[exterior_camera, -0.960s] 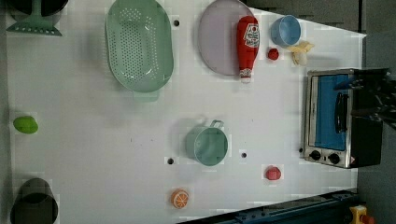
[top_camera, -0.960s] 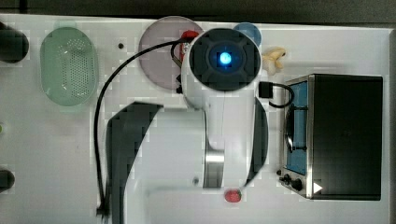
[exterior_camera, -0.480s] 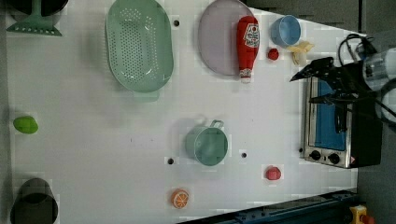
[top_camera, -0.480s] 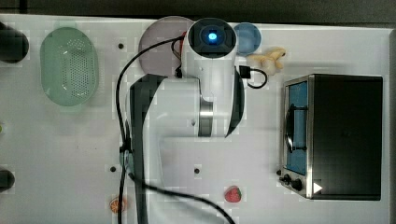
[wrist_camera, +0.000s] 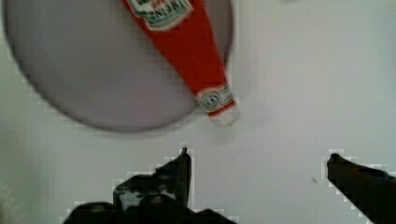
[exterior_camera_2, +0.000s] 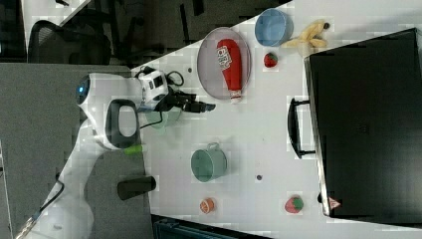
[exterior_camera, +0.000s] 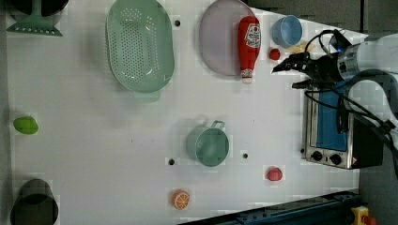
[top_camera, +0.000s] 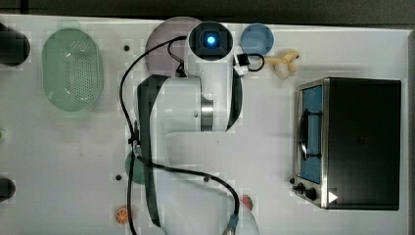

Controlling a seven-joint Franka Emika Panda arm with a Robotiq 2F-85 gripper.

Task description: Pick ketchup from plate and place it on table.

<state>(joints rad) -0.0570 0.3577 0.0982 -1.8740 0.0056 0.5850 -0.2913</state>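
On the white surface (exterior_camera: 94, 154) a pink plate (exterior_camera: 218, 40) is seen, with the ketchup (exterior_camera: 248, 44) laid along its edge, cap overhanging the rim. The pincer (wrist_camera: 257, 163) is held wide open and empty, well above the table.

Ketchup (exterior_camera_2: 230, 61) lies on the plate (exterior_camera_2: 209, 67); the empty tool (exterior_camera_2: 208, 106) hovers nearby.

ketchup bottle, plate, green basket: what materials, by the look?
Ketchup bottle: likely glossy squeezable plastic, red with a printed label and white cap. Plate: smooth matte pale mauve, plastic or melamine by its even colour; ceramic possible. Green basket: moulded plastic, uniform pale green with regular perforations.
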